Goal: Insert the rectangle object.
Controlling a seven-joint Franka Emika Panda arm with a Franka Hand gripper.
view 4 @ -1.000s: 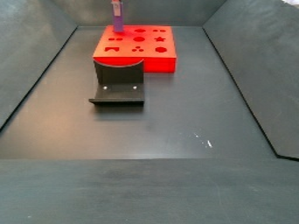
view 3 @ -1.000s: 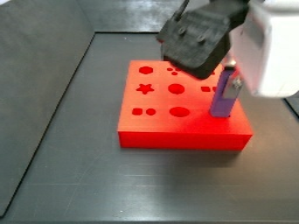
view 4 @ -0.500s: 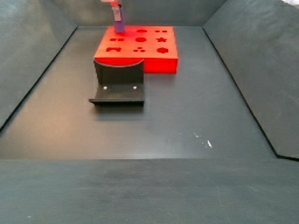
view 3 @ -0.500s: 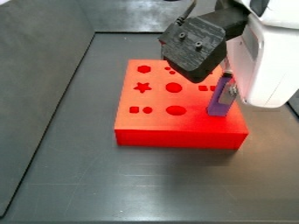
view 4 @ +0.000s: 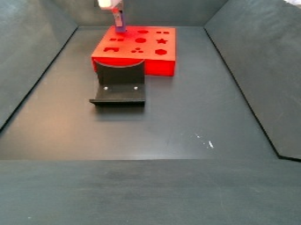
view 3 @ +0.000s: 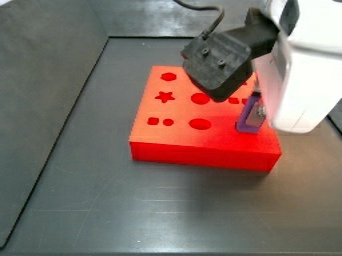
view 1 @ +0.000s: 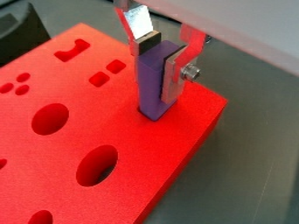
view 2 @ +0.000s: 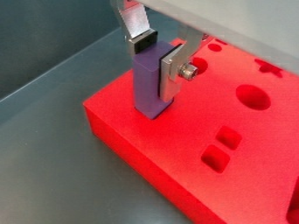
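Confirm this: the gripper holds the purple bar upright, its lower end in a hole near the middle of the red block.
Not near the middle. Both wrist views show the purple bar entering a hole close to a corner of the red block. The rest stands: the gripper holds it upright between its fingers, lower end in the block.

There is one end effector (view 1: pixel 165 54), with two silver fingers (view 1: pixel 181 72). Between these fingers stands one purple rectangle object (view 1: pixel 155 83), upright, its lower end in the red block (view 1: pixel 70 131). There is one red block under the end effector, and in a side view about nine shaped holes can be counted in its top (view 3: pixel 198 99); the exact number is hard to tell. One dark fixture (view 4: pixel 119 85) stands on the bench (view 4: pixel 177 123), well apart from the end effector and just beside the block.
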